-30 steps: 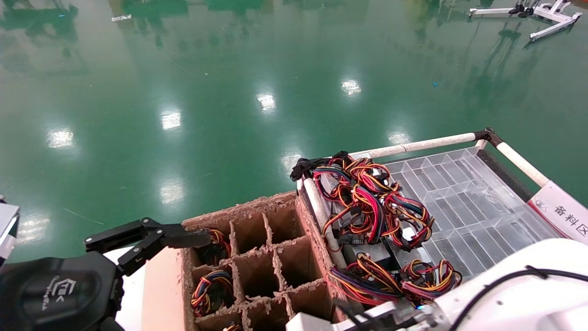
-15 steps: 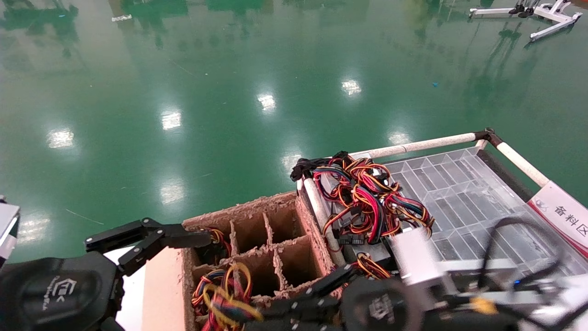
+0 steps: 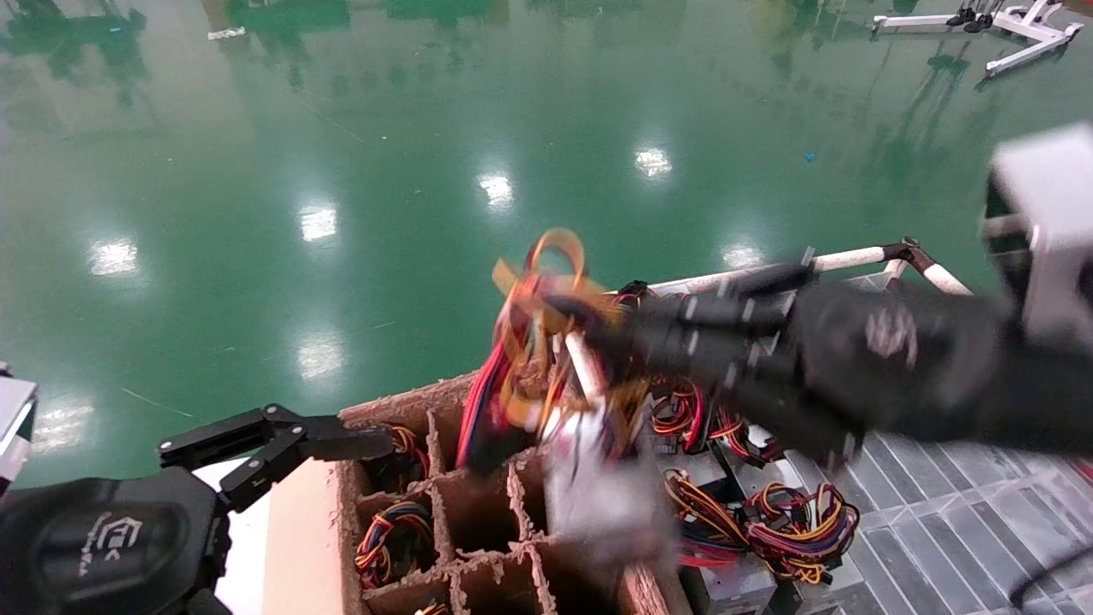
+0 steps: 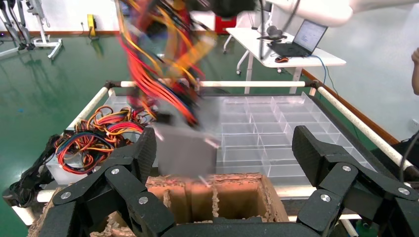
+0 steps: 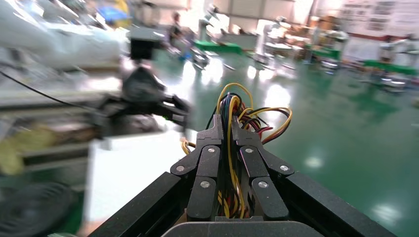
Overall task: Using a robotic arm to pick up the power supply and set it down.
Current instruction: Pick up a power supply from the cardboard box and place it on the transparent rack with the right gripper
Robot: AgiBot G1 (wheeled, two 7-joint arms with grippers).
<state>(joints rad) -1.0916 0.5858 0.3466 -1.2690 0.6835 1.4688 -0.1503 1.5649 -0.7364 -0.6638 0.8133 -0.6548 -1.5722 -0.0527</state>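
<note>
The power supply (image 3: 598,495) is a small grey box that hangs blurred over the cardboard crate's right cells. Its red, yellow and orange wires (image 3: 534,325) loop upward. My right gripper (image 3: 589,325), on the robotic arm with the silver-grey wrist block (image 3: 1046,196), is shut on that wire bundle (image 5: 257,116) and holds the box by it. In the right wrist view the wires run between the closed fingers of the right gripper (image 5: 228,129). The left wrist view shows the grey box (image 4: 185,150) dangling beyond the open left gripper (image 4: 227,148). The left gripper (image 3: 273,436) is parked at the crate's left edge.
The brown cardboard crate (image 3: 401,401) has divided cells, some holding wired units (image 3: 393,534). To its right is a clear compartment tray (image 3: 939,512) in a white-railed frame (image 3: 845,256), with more wired boxes (image 3: 760,521). Green floor lies beyond.
The right gripper came in from the lower right, took a wire bundle at the crate, and has swung up with the grey box hanging below. The left gripper has not moved.
</note>
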